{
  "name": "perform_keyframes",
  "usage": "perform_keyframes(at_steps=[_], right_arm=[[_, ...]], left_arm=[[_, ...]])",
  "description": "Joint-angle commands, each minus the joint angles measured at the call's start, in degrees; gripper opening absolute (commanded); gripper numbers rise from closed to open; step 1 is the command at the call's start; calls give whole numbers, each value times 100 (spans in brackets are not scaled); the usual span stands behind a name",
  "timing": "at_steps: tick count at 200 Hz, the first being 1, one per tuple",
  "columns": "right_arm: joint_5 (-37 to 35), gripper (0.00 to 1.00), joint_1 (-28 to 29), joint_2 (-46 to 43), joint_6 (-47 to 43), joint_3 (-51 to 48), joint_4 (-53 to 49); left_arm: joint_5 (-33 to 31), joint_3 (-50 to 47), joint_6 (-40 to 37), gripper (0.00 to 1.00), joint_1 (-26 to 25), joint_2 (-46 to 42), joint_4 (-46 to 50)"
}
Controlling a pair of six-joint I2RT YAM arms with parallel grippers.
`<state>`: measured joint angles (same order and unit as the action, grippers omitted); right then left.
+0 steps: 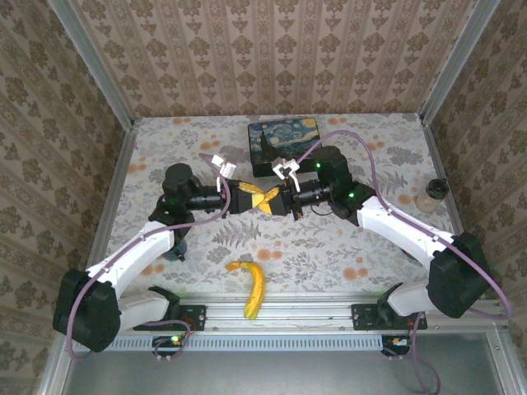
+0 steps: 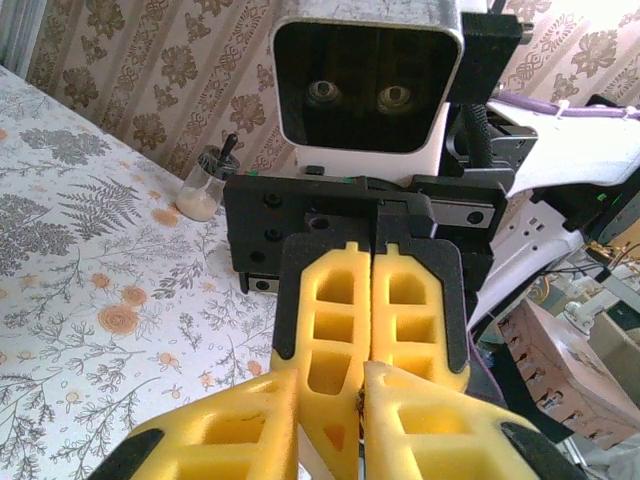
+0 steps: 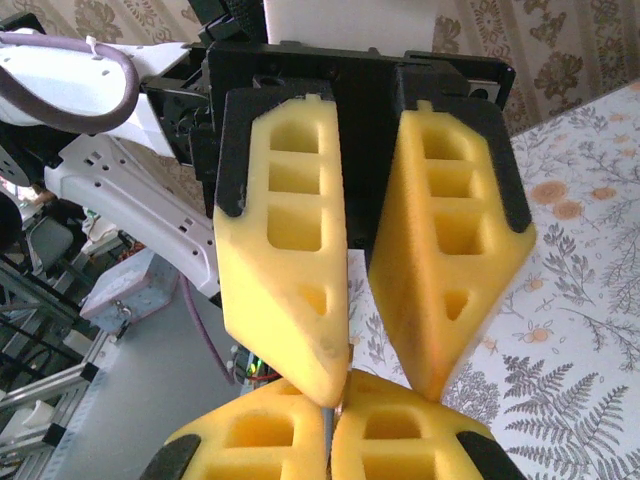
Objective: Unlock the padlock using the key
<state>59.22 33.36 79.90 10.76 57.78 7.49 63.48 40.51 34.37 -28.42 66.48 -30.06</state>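
Note:
Both grippers meet tip to tip above the middle of the table. My right gripper [image 1: 270, 203] [image 3: 335, 402] is shut, and a thin grey sliver of metal [image 3: 328, 428], the key as far as I can tell, is pinched in its seam. A small dark metal bit [image 2: 359, 401] pokes out at its tips. My left gripper [image 1: 260, 196] [image 2: 330, 372] faces it with its jaws a narrow gap apart, its fingertips [image 3: 335, 385] resting against the right gripper's tips. No padlock is to be seen among the yellow fingers.
A dark starry-night tin box [image 1: 284, 144] lies at the back centre. A banana [image 1: 251, 290] lies near the front rail. A small bottle [image 1: 431, 195] [image 2: 205, 185] stands at the right edge. Patterned walls close in on three sides.

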Motion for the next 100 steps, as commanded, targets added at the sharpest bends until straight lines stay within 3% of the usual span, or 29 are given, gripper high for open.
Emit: perform_keyframes(at_steps=[1,20,35,100], right_arm=[[145,0,162,193,45,172,175],[150,0,170,241,72,181,180],[110,0,170,284,120,198,180],[-718,8,170,238,415,79,63]], left_arm=[[296,137,105,17,-194,32,-472],[288,133,113,12,-203,32,-497],[243,132,148,0,-207,19,-543],[-762,121,-349,0,-190,-458,514]])
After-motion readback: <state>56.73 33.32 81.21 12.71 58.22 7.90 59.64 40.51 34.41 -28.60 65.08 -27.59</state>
